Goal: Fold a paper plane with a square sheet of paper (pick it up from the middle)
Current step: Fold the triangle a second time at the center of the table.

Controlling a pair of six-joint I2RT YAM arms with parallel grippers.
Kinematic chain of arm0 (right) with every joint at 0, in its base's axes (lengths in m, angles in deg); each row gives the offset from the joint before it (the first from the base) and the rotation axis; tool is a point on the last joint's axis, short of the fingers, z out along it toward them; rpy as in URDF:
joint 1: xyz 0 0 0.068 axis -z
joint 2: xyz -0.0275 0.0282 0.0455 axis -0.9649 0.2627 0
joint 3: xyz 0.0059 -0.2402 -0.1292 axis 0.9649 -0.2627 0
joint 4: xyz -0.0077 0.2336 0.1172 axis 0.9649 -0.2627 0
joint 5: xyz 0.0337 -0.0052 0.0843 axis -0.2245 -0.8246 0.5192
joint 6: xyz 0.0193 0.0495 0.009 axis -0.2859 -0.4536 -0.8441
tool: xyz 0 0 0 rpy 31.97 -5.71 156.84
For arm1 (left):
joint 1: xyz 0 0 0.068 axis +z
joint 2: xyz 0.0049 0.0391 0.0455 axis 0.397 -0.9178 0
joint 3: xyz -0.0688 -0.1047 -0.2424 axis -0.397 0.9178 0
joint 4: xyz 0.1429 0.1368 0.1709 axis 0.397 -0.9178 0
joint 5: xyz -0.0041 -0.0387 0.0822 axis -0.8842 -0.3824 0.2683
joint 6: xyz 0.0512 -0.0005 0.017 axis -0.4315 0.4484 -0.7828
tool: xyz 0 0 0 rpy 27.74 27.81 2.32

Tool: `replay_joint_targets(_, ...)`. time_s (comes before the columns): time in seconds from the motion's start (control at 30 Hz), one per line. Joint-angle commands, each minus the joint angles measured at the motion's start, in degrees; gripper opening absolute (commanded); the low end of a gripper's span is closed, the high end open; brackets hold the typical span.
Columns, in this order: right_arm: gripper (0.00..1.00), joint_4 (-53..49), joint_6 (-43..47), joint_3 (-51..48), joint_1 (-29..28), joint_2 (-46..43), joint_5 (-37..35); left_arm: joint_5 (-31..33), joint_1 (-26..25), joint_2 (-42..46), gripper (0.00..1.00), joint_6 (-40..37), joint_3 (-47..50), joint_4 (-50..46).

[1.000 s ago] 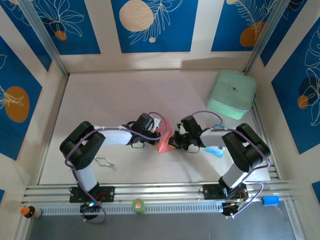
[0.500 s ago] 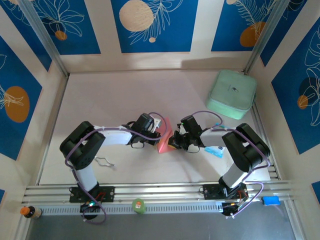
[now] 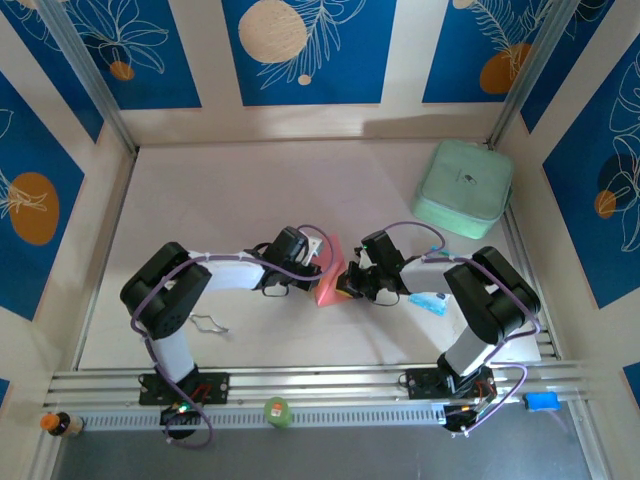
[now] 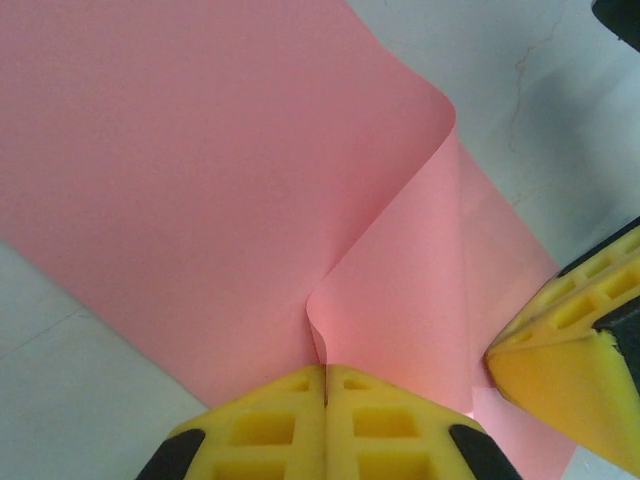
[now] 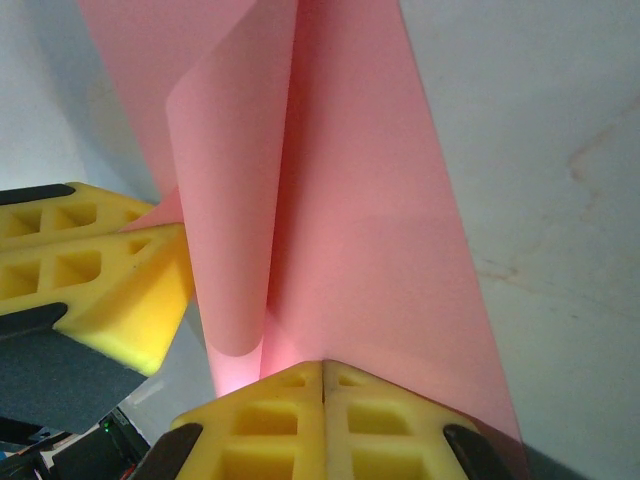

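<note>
The square sheet of paper (image 3: 328,272) is pink-red and stands bent up between my two grippers near the table's middle. It is a loosely curled, doubled sheet, not a paper plane. In the left wrist view, my left gripper (image 4: 326,368) is shut on the sheet (image 4: 200,180) where a soft fold starts. The right gripper's yellow fingers (image 4: 570,350) touch the sheet's right edge. In the right wrist view, my right gripper (image 5: 323,363) is shut on the sheet (image 5: 370,200) at the base of a rolled-over flap. The left gripper's yellow fingers (image 5: 100,280) sit close at the left. From above, left gripper (image 3: 318,268) and right gripper (image 3: 345,282) meet at the paper.
A mint-green rounded case (image 3: 463,190) lies at the back right. A small blue-and-white packet (image 3: 428,303) lies by the right arm. A bent wire clip (image 3: 207,322) rests front left. The table's metal rail (image 3: 320,385) runs along the near edge.
</note>
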Motion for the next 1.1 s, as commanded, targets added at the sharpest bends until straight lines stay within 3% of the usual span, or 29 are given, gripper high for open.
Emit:
replay_joint_targets(0.0,0.00,-4.21,0.33,-0.11,0.50,0.94,-0.52,-1.16,0.40,-1.71,0.01,-1.11,-0.74,-0.80)
replay_joint_targets(1.07,0.00,-4.34,0.41,-0.15,0.68,1.05,-0.35,-0.65,0.36,-0.28,0.00,-2.52,-1.61,-0.80)
